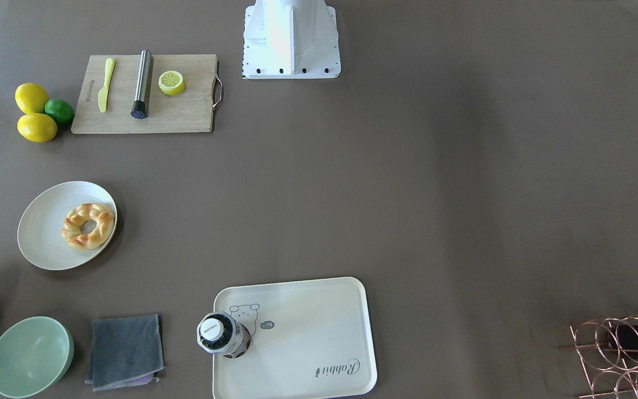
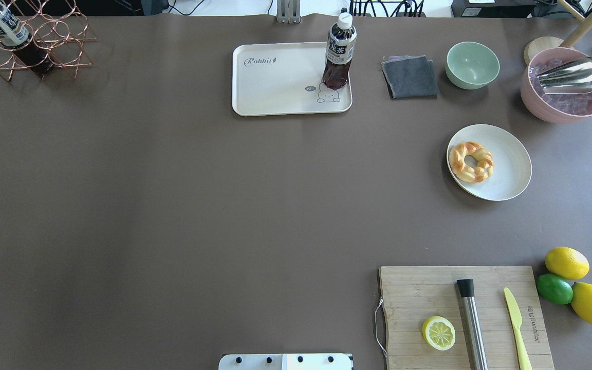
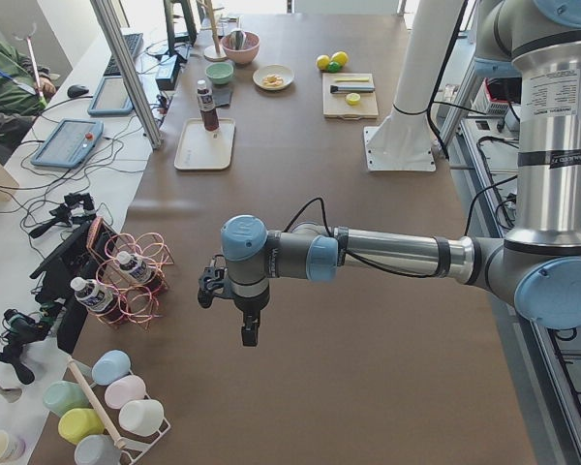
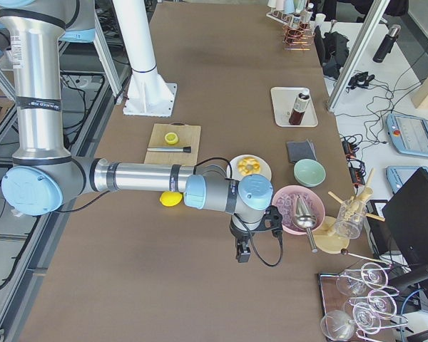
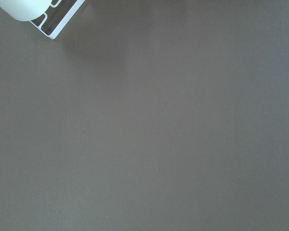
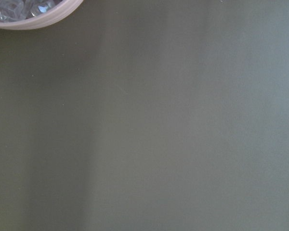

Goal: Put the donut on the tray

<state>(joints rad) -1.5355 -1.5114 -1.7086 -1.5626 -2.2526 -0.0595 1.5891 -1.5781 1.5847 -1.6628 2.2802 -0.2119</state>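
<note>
Donut [image 2: 458,163] flat on plate [image 2: 511,165], hole upward, tray [image 2: 275,87] well apart

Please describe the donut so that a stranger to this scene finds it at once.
In the overhead view, go right from the cream tray to the round off-white plate below the green bowl. The donut lies on it: a golden-brown braided ring, not smooth yellow like the lemons.
</note>
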